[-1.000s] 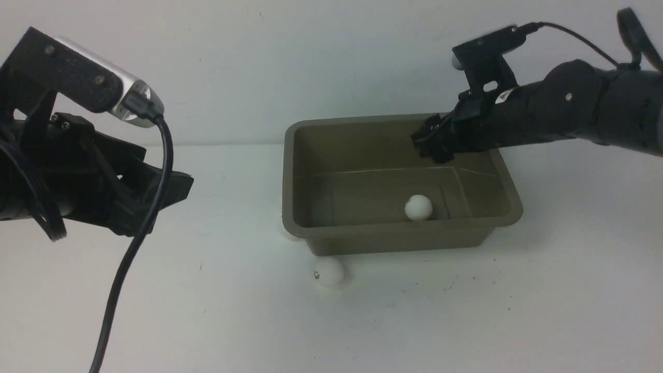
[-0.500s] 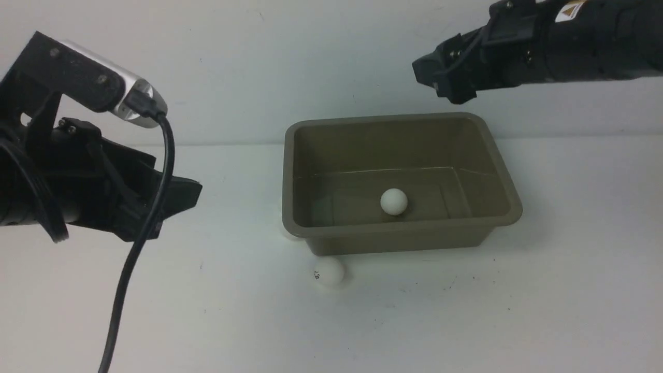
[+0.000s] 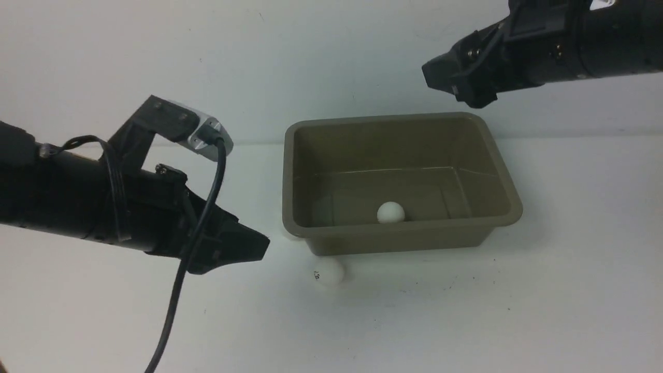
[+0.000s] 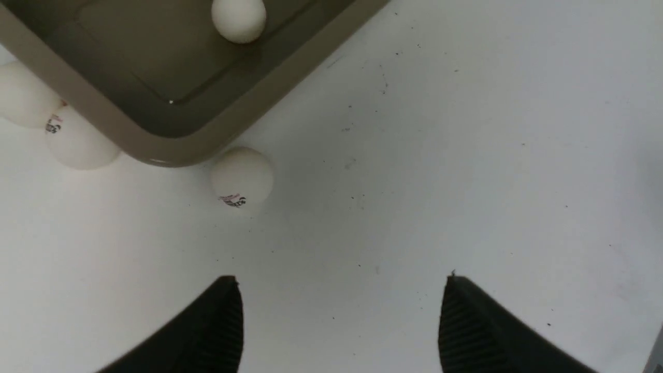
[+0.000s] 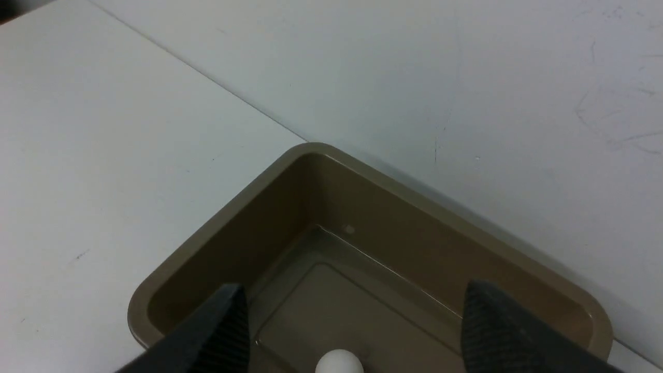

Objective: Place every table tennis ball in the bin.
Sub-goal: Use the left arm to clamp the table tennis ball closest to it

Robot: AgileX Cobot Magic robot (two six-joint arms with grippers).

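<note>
Four balls show. One white ball [image 3: 390,212] lies in the bin [image 3: 399,242], by its front wall. A second ball [image 3: 328,271] rests on the table [image 3: 466,321] just outside the bin's front left corner. Two other balls [image 4: 77,142] sit close together against its left side. The left gripper [image 3: 256,247] hovers near the second ball, fingers spread and empty. The right gripper [image 3: 450,85] hangs above the bin's far right corner, also spread wide, holding nothing.
</note>
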